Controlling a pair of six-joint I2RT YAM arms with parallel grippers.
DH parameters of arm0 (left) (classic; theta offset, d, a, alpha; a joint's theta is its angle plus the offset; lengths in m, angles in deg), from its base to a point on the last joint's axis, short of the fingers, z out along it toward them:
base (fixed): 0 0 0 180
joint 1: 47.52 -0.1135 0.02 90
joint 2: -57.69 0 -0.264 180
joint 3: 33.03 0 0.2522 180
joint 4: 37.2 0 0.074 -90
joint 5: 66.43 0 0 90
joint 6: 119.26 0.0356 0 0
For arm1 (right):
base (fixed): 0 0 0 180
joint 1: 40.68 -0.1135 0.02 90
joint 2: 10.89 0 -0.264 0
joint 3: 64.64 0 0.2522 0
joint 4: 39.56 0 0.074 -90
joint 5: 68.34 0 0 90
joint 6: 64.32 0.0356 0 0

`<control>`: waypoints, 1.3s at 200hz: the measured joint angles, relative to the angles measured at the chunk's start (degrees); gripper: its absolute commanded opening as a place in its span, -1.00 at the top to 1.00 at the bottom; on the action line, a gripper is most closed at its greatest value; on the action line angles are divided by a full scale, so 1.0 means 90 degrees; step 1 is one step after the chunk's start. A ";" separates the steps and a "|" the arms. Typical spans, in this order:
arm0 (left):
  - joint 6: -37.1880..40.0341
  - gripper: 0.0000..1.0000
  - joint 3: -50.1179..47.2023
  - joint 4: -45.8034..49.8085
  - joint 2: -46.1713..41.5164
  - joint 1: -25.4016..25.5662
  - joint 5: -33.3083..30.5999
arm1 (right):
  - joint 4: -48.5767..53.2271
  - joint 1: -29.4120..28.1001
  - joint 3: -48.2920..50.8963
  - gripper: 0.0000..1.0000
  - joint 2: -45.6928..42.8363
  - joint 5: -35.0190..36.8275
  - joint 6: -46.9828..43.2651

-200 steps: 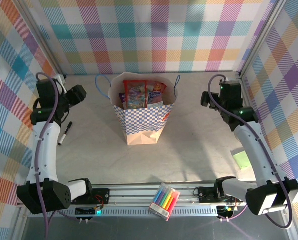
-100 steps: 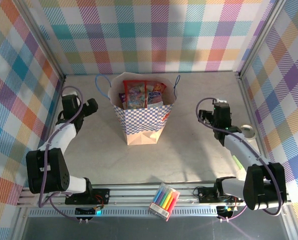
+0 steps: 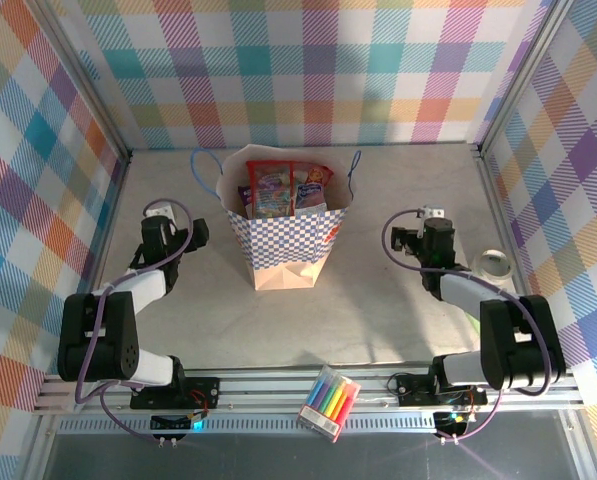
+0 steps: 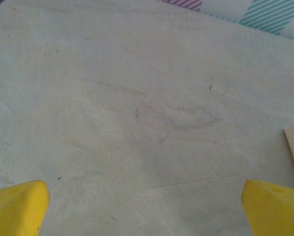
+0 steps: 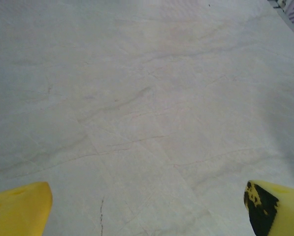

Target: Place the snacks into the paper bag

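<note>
Parking the arms looks like the step in hand, since the snacks [image 3: 283, 188] show at the mouth of the paper bag [image 3: 278, 250], which stands upright toward twelve o'clock on the tabletop [image 3: 378, 320]. The left end effector [image 4: 146, 196] hangs at the bag's nine o'clock, its fingers spread wide and empty over bare surface. The right end effector [image 5: 147, 196], at the bag's three o'clock, is equally wide and empty. To do this well, draw each arm toward six o'clock, keeping clear of the cord handles [image 3: 202, 172] so nothing snags or tips the bag.
</note>
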 measured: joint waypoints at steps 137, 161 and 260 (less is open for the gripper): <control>0.0529 -0.99 -0.1127 -0.2642 0.1025 0.0610 -0.0510 | -0.2385 0.0539 0.0780 -0.98 0.1032 -0.1423 -0.0342; 0.0551 -0.99 -0.1071 -0.2657 0.1025 0.0624 -0.0624 | -0.2356 0.0631 0.0644 -0.98 0.1032 -0.1513 -0.0279; 0.0597 -0.99 -0.1069 -0.2654 0.1025 0.0631 -0.0702 | -0.2341 0.0641 0.0624 -0.98 0.1032 -0.1591 -0.0253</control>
